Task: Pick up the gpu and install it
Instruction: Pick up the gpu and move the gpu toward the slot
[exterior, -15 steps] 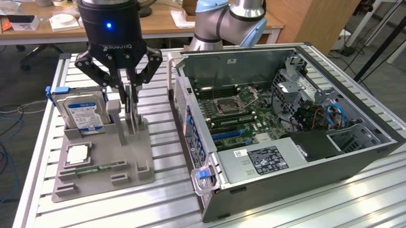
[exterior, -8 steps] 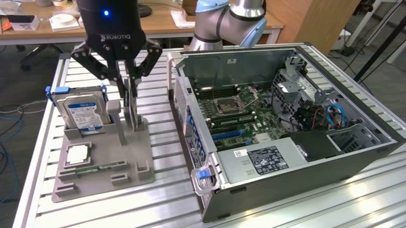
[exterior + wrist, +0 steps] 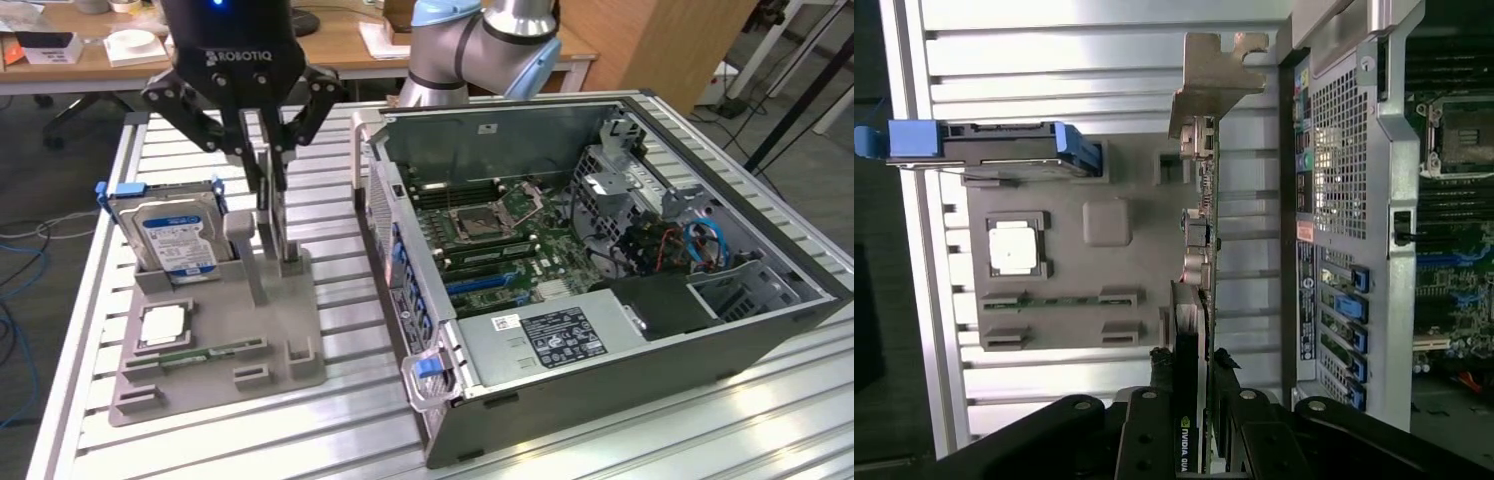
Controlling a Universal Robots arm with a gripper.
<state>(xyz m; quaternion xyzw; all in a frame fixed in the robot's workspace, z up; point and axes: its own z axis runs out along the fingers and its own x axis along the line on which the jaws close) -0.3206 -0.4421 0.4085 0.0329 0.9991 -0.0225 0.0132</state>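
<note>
A slatted aluminium tabletop (image 3: 747, 430) carries everything. On the exterior view's right sits the open case (image 3: 494, 135), a black and grey metal box lying on its side with the motherboard, blue connectors and a perforated rear grille exposed. On the left is a matte grey plastic holder (image 3: 267, 320), a flat tray with raised slots. The arm (image 3: 487, 50), silver with pale blue joint caps, rises behind the case, and its black wrist hangs straight down over the holder. The pincer (image 3: 271, 160) points downward, its black linkage fingers (image 3: 310, 95) angling inward to a narrow tip. It is pinching the gpu (image 3: 276, 215), which hangs on edge above a slot near the holder's case-side edge, its lower edge clear of the holder. In the wrist view the pincer (image 3: 1191, 358) has a finger pressed against each flat face of the gpu (image 3: 1199, 240). From there the card shows edge-on as a thin strip (a black face with a green logo sits between the fingers), and a bent silver bracket caps its far end. Beside it, apart from the pincer, an upright hard drive (image 3: 171, 235) with a blue-white label and blue rails fills another slot. A square silver CPU (image 3: 163, 325) lies flat in a pocket, and a narrow green memory stick (image 3: 200, 352) lies just beside that.
</note>
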